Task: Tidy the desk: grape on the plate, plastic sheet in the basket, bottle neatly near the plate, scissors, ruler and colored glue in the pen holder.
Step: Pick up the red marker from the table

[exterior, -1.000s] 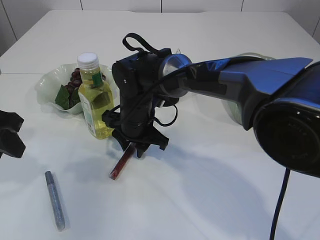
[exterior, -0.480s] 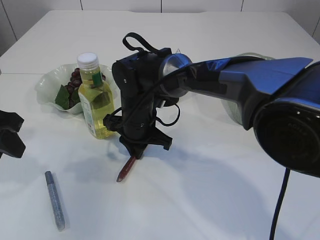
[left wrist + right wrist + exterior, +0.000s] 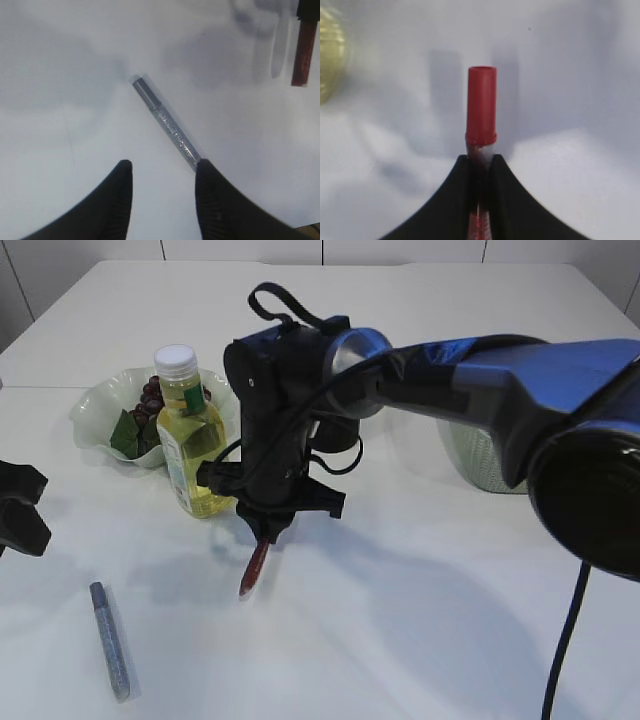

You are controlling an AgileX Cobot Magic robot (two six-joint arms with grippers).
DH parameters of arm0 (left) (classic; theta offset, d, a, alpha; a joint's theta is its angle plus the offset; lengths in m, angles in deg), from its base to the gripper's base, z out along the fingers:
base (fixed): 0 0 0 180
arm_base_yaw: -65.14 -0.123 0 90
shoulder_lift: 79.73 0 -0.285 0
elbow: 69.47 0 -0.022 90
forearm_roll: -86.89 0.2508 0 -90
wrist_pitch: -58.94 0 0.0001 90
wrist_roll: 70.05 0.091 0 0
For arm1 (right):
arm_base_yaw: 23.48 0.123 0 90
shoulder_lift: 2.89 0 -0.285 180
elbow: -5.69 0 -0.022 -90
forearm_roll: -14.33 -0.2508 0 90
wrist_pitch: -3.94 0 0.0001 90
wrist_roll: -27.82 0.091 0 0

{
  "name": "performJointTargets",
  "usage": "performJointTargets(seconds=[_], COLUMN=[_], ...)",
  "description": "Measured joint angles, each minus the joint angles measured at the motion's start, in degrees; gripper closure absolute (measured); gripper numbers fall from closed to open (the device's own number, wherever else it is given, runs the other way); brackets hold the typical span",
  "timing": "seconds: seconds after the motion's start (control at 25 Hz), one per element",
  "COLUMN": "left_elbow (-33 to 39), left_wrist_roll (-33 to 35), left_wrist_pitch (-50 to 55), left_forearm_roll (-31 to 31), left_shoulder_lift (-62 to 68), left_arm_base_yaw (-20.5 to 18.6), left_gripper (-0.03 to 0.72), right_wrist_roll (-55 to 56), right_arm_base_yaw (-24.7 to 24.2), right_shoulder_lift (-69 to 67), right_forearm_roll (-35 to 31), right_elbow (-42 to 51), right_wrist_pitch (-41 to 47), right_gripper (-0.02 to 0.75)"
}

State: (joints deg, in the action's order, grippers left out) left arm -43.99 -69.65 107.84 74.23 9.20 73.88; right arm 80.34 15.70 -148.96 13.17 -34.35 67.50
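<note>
My right gripper (image 3: 268, 530) is clamped on the red glue tube (image 3: 254, 568), black fingers (image 3: 462, 172) pinching the clear barrel just behind the cap. The tube hangs nearly upright, cap end up, just right of the bottle (image 3: 188, 435). From the exterior view I can't tell if the tip touches the table (image 3: 400, 620). In the right wrist view the cap (image 3: 481, 105) is a smooth opaque red cylinder with a small collar, and the barrel between the pads looks translucent with red fill. The yellow blur at the left edge of that view is the bottle.

My left gripper (image 3: 162, 187) is open, holding nothing, with its two rounded matte black fingertips (image 3: 120, 185) spread apart. It hovers near the silver glitter glue tube (image 3: 165, 122), which lies flat on the table, pointing diagonally. Only the left wrist view shows its sparkly clear barrel and grey hexagonal cap. From the exterior view it is a dull grey stick at near left (image 3: 110, 640). The red tube's end also shows in the left wrist view's top right corner (image 3: 304, 52).

The bottle is clear plastic with yellow liquid, a white screw cap and a green label, standing upright just near of the plate (image 3: 95, 405). The plate is pale green with a wavy rim, at far left, holding dark grapes (image 3: 152, 398) and a green leaf. A pale green ribbed holder (image 3: 480, 460) sits at right, partly hidden behind my right arm. The table is matte white.
</note>
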Motion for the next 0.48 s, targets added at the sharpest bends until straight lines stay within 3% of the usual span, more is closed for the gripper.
performJointTargets(seconds=[0.28,0.48], left_elbow=[0.0,0.0], left_wrist_roll=[0.0,0.0], left_wrist_pitch=[0.0,0.0], left_forearm_roll=[0.0,0.0], left_shoulder_lift=[0.0,0.0], left_arm_base_yaw=[0.0,0.0], left_gripper=[0.379,0.379], right_wrist_roll=[-13.58,-26.67], right_arm_base_yaw=[-1.96,-7.34], right_shoulder_lift=[5.8,9.14], right_forearm_roll=[-1.77,-11.62], right_elbow=[0.0,0.0], right_wrist_pitch=[0.81,0.81], right_gripper=[0.649,0.65])
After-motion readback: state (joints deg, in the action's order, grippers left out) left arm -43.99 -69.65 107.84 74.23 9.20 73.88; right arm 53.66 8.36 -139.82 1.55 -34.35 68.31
